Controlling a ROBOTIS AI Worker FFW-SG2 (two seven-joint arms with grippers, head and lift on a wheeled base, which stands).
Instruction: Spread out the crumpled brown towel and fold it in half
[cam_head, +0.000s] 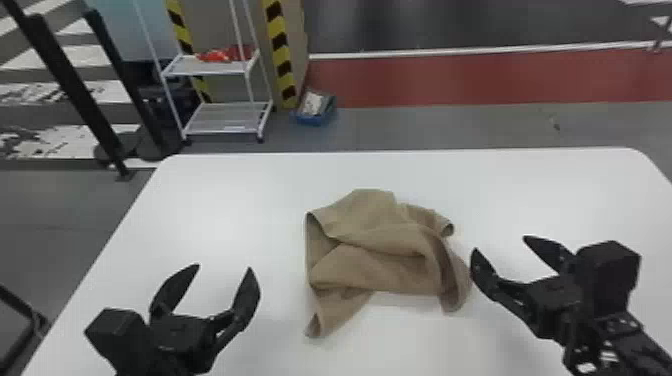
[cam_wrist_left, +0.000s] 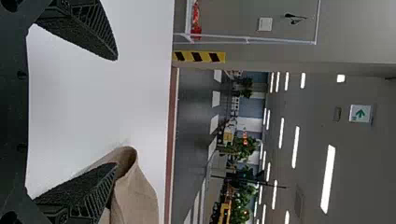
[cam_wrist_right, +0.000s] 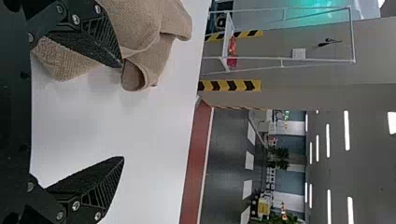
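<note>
The brown towel (cam_head: 380, 260) lies crumpled in loose folds at the middle of the white table. To its left, with a gap between, my left gripper (cam_head: 224, 270) stands open and holds nothing. My right gripper (cam_head: 500, 245), also open and holding nothing, is close by the towel's right side. In the left wrist view the towel (cam_wrist_left: 135, 191) is partly behind one finger of the left gripper (cam_wrist_left: 116, 112). The right wrist view has the towel (cam_wrist_right: 140, 28) behind one finger of the right gripper (cam_wrist_right: 123, 112).
The white table (cam_head: 225, 200) has bare surface around the towel. Beyond its far edge stand a white wheeled rack (cam_head: 225, 117) and a blue bin (cam_head: 315, 109) on the floor. Black posts (cam_head: 75, 90) rise beyond the table's left side.
</note>
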